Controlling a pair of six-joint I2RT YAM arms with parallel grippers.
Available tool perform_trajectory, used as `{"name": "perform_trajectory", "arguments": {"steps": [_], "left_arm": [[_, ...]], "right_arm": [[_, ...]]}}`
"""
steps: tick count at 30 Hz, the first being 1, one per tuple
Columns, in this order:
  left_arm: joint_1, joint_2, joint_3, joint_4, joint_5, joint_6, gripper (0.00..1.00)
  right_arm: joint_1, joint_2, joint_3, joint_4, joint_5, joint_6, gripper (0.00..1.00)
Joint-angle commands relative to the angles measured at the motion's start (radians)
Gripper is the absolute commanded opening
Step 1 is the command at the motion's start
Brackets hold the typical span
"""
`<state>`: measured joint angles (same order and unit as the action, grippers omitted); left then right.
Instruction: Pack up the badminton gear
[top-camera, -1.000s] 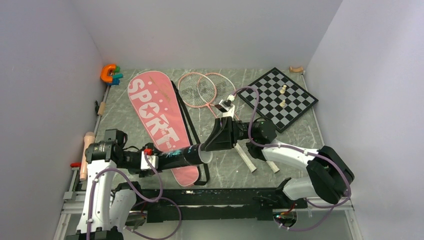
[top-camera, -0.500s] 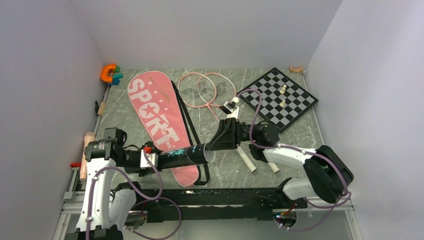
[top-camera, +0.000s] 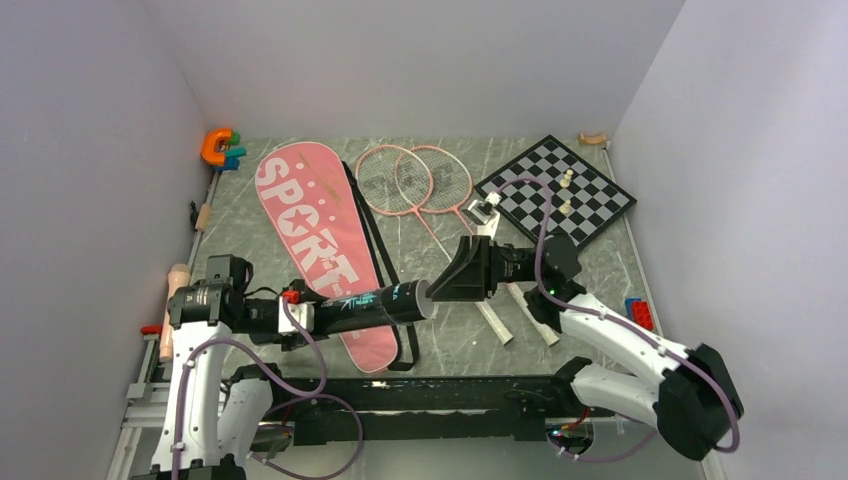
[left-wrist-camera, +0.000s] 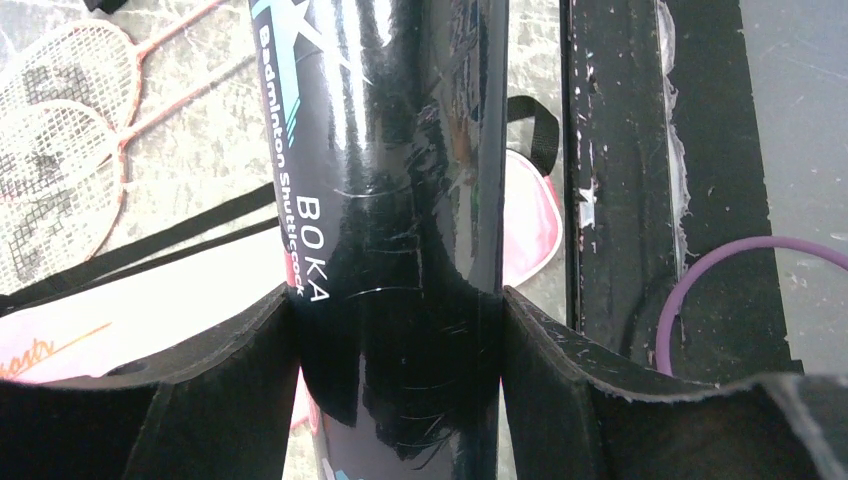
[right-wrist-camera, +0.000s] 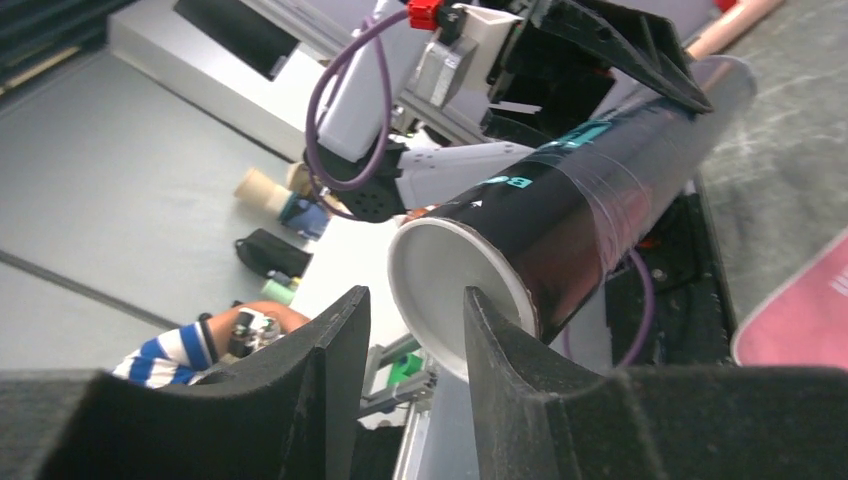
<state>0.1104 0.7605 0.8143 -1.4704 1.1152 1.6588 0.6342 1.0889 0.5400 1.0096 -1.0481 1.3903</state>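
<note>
My left gripper is shut on the long dark tube and holds it level above the near end of the pink "SPORT" bag. In the left wrist view both fingers of the gripper press the tube. My right gripper is open and empty, just off the tube's white end, with its fingertips beside the rim. Two pink rackets lie crossed behind, with white handles near my right arm. No shuttlecock shows.
The chessboard with pale pieces lies at the back right. An orange C-shaped toy sits at the back left corner. A small red and blue block lies at the right wall. The bag's black strap trails beside the bag.
My right gripper has drawn back to the right, off the tube's end, and its arm has swung out. The tube in my left gripper has edged right and up slightly.
</note>
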Motion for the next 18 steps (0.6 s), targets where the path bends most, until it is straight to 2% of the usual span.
{"name": "perform_trajectory", "arguments": {"steps": [1,9,15,18], "left_arm": [[-0.007,-0.017,0.024,0.047,0.153,-0.041,0.00],[-0.006,-0.004,0.035,0.026,0.154,-0.024,0.00],[-0.006,-0.021,0.026,0.050,0.154,-0.054,0.00],[-0.006,-0.022,0.027,0.054,0.158,-0.060,0.00]], "right_arm": [[-0.047,-0.097,0.083,-0.501,-0.020,-0.315,0.44],[-0.094,-0.145,0.212,-0.830,0.017,-0.525,0.42],[-0.087,-0.145,0.226,-0.860,0.053,-0.548,0.33],[-0.080,-0.152,0.210,-0.865,0.070,-0.552,0.23]]}}
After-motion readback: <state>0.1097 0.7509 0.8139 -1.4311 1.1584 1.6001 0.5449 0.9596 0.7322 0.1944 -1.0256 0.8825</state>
